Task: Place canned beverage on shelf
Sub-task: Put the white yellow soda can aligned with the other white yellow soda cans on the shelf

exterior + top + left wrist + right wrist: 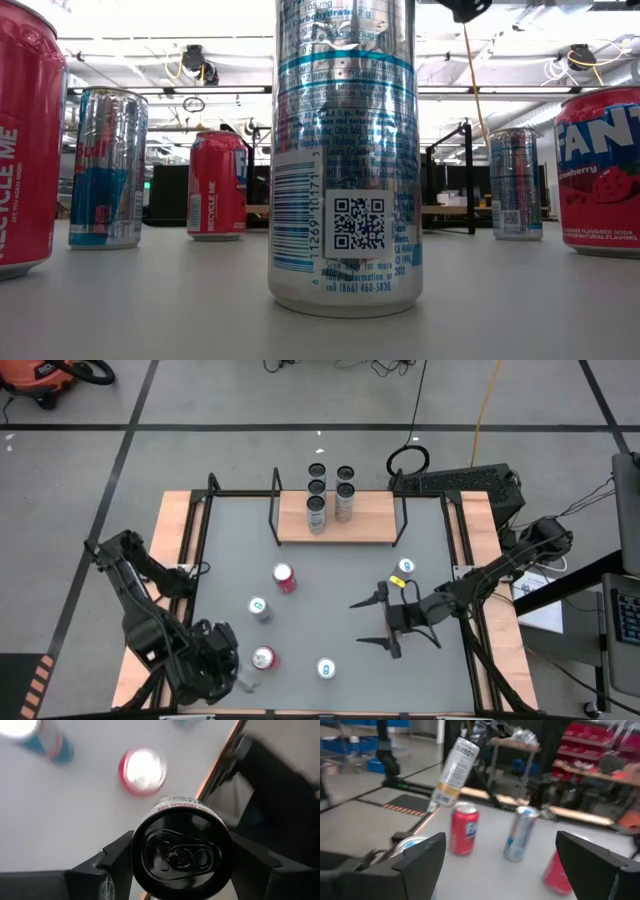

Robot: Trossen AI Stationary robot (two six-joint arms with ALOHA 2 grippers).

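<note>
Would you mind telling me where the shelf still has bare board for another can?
The shelf is bare on its right half, between the five standing cans and the right black frame. The left half is crowded; only a narrow strip remains.

Left gripper (181, 862) apparently clamped, near front-left corner; right gripper (372, 622) wide open, mid-right.

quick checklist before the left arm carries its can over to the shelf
1. Left gripper shut on the slim can: ok, fingers on both sides.
2. Can lifted off the table: ok in the right wrist view, where it hangs tilted.
3. Free room on the shelf: ok, bare board beside the five cans.
4. Right gripper out of the way: cannot tell, open near mid-table.
5. Red can on the route: not ok.
</note>
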